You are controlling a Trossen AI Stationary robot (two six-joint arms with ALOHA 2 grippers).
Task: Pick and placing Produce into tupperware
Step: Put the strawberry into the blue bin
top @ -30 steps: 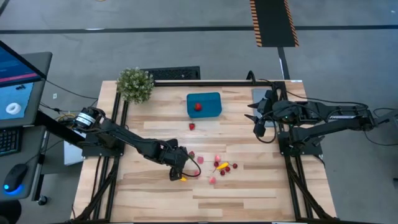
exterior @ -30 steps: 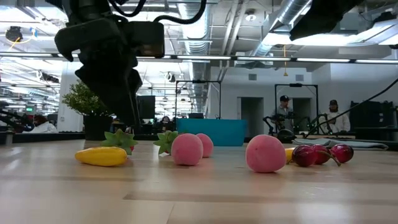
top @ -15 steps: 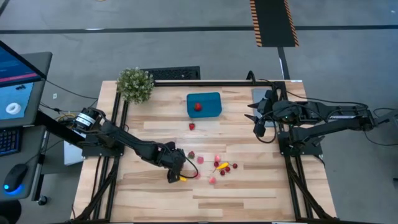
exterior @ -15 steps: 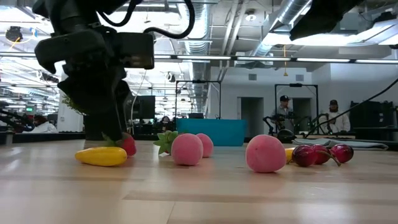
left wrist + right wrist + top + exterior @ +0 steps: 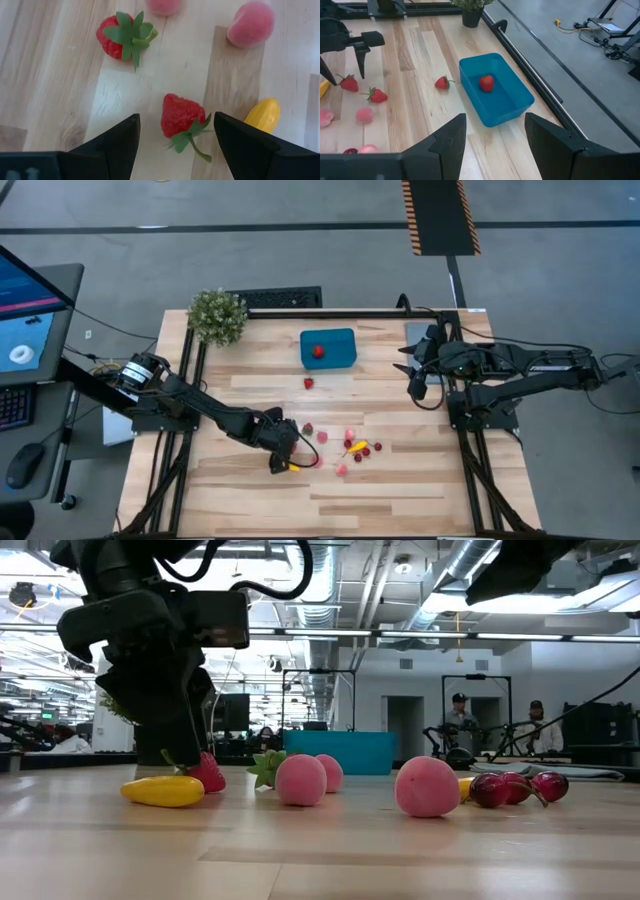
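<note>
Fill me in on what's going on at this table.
The left gripper hangs low with its jaws open around a small red toy strawberry lying on the wooden table, not yet gripped; a little yellow toy piece lies just beside it. One red piece is already inside the teal-blue rectangular plastic container. More strawberries, pink pieces and dark cherries are scattered on the wood. The right gripper waits, open, at the table's right edge.

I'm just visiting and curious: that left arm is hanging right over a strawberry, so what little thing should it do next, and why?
Probably close the left pincer on the strawberry. Its fingers stand open on either side of the berry, low at the table, with nothing held. Only one strawberry lies in the tupperware, so more produce must be picked.
</note>
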